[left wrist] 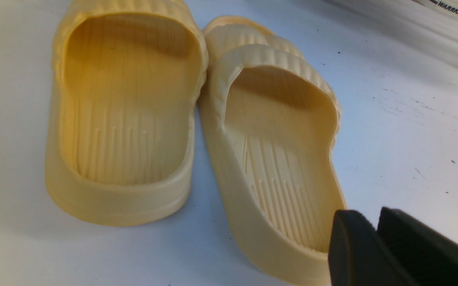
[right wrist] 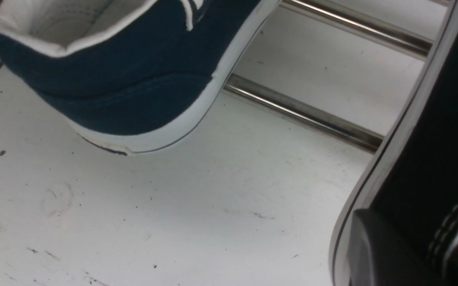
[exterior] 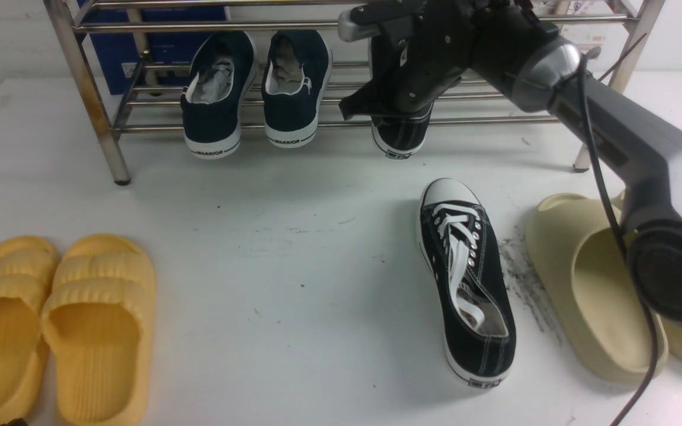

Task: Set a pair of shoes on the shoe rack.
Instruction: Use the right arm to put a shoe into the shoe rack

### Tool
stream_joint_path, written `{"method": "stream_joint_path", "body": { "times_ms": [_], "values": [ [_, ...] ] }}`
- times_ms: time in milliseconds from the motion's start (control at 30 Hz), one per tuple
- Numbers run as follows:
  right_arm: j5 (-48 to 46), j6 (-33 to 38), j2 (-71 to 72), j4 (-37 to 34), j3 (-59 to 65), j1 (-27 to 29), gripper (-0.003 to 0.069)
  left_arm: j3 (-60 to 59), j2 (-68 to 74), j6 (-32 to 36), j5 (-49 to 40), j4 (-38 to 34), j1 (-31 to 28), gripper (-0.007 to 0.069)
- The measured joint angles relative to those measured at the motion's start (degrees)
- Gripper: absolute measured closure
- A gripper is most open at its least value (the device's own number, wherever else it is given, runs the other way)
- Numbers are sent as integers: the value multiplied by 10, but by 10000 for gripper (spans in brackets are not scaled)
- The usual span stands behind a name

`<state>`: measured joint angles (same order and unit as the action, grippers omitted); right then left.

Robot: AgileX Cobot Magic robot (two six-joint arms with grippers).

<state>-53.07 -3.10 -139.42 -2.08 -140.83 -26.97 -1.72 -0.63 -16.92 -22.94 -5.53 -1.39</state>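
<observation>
- Here, the right gripper (exterior: 403, 106) is clamped on the first black sneaker (exterior: 401, 137). One dark finger (right wrist: 380, 250) presses against its white rubber sole edge.
- That canvas shoe rests on the lower bars of the shoe rack (exterior: 89, 89), which is built of shiny round metal tubes. Its heel overhangs the front bar.
- The second black sneaker (exterior: 465, 284) lies flat on the white desk (exterior: 293, 266) in front of the rack, with its white laces and smooth toe cap facing up.
- Two navy slip-ons (exterior: 293, 89) sit on the same shelf, to the left.
- The left gripper (left wrist: 376, 242) is partly open and holds nothing, its matte black fingers slightly apart near the ribbed yellow foam slippers (left wrist: 268, 131).
- Beige foam slippers (exterior: 589, 284) lie beside the right arm.
</observation>
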Motion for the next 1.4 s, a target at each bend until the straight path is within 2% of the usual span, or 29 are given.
{"method": "stream_joint_path", "body": {
  "times_ms": [233, 600, 767, 867, 1033, 1400],
  "values": [
    [4, 0, 0, 2, 0, 0, 594, 0, 0, 0, 0, 0, 0, 512],
    [5, 1, 4, 5, 0, 0, 500, 0, 0, 0, 0, 0, 0, 498],
    [5, 23, 7, 3, -1, 0, 487, 0, 0, 0, 0, 0, 0, 494],
    [0, 31, 7, 4, -1, 0, 516, 0, 0, 0, 0, 0, 0, 491],
    [-11, 52, 7, 4, -1, 0, 632, 0, 0, 0, 0, 0, 0, 486],
    [-10, 64, 7, -1, -1, -4, 637, 0, 0, 0, 0, 0, 0, 480]
  ]
}}
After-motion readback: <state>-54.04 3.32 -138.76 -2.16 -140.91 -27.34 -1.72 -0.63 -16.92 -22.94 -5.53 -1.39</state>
